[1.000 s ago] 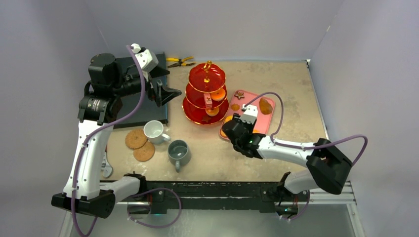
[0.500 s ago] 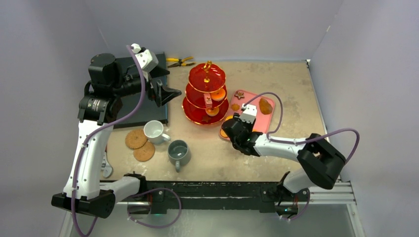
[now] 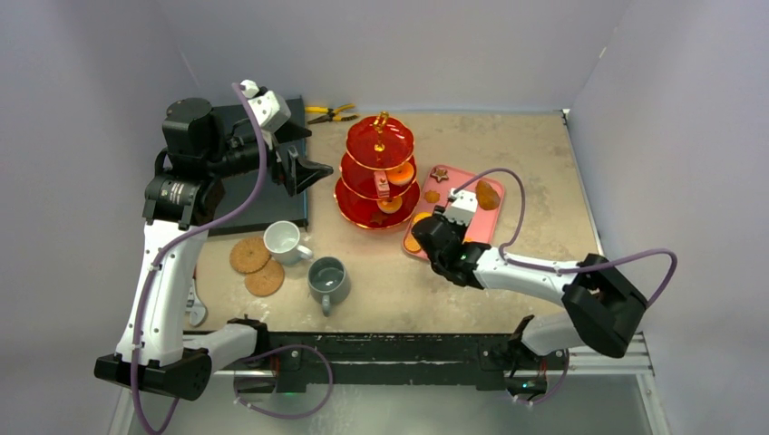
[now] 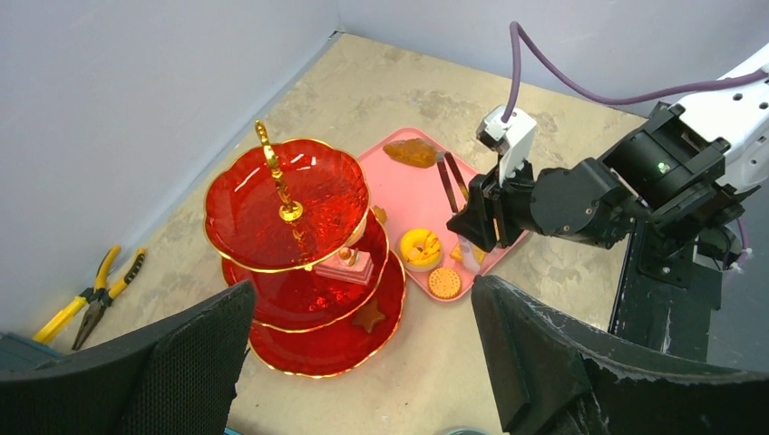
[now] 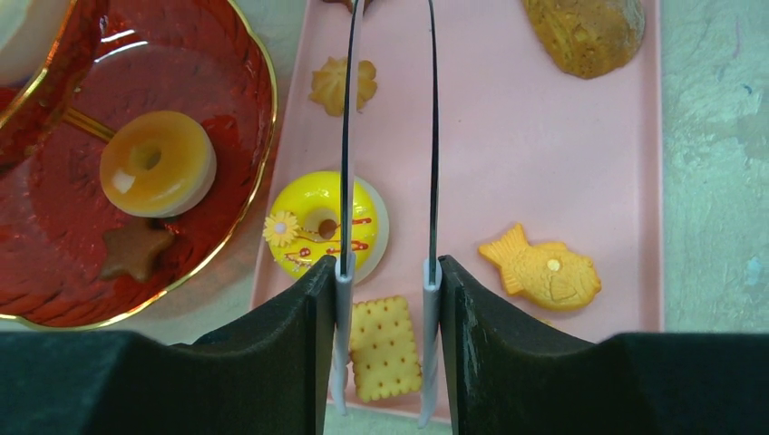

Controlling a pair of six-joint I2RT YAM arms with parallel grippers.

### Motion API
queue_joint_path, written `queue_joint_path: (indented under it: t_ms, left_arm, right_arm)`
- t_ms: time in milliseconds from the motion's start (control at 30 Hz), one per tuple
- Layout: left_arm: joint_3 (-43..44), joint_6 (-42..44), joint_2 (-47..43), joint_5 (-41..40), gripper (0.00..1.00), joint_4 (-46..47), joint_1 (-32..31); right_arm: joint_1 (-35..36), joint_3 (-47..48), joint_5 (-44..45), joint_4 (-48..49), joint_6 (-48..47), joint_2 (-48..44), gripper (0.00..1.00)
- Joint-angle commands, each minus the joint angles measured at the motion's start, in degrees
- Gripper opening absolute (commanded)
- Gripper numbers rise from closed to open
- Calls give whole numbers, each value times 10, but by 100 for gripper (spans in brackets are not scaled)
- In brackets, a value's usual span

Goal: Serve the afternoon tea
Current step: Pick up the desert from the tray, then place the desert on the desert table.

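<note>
My right gripper (image 5: 385, 344) is shut on a pair of thin tongs (image 5: 347, 181), whose two blades stand apart and reach out over the pink tray (image 5: 535, 154). Between and beneath the blades lie a yellow donut (image 5: 313, 222) and a square cracker (image 5: 385, 349). A fish biscuit (image 5: 542, 267), a flower cookie (image 5: 340, 83) and a brown pastry (image 5: 585, 32) also lie on the tray. The red three-tier stand (image 3: 379, 172) carries an orange donut (image 5: 157, 163) and a star biscuit (image 5: 134, 249). My left gripper (image 4: 363, 362) hangs open, high up to the stand's left, holding nothing.
A white mug (image 3: 284, 240) and a grey mug (image 3: 328, 279) stand left of centre beside two cork coasters (image 3: 249, 256). A dark slab (image 3: 258, 208) lies under the left arm. Yellow-handled pliers (image 3: 329, 113) rest by the back wall.
The right gripper has squeezed the tongs somewhat narrower and shifted slightly right over the tray. The left arm has not moved.
</note>
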Motion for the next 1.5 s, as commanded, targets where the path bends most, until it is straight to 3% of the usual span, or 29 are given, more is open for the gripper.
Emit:
queue_joint_path:
  t_ms: [0, 233, 500, 867, 1133, 1467]
  left_arm:
    - [-1, 6, -3, 10, 89, 7, 1]
    - [1, 5, -4, 9, 89, 9, 1]
    - [-2, 5, -7, 7, 89, 9, 1]
    - [-2, 3, -7, 6, 89, 14, 1]
    - [3, 6, -7, 3, 89, 8, 1]
    - [2, 4, -9, 4, 89, 4, 1]
  right_arm:
    - [1, 5, 29, 6, -24, -42, 30]
    - [16, 49, -5, 61, -84, -60, 29]
    - [20, 94, -47, 198, -127, 19, 29]
    - [22, 90, -66, 335, -115, 110, 29]
    - [22, 83, -61, 337, -98, 120, 46]
    - [21, 43, -56, 342, -72, 95, 56]
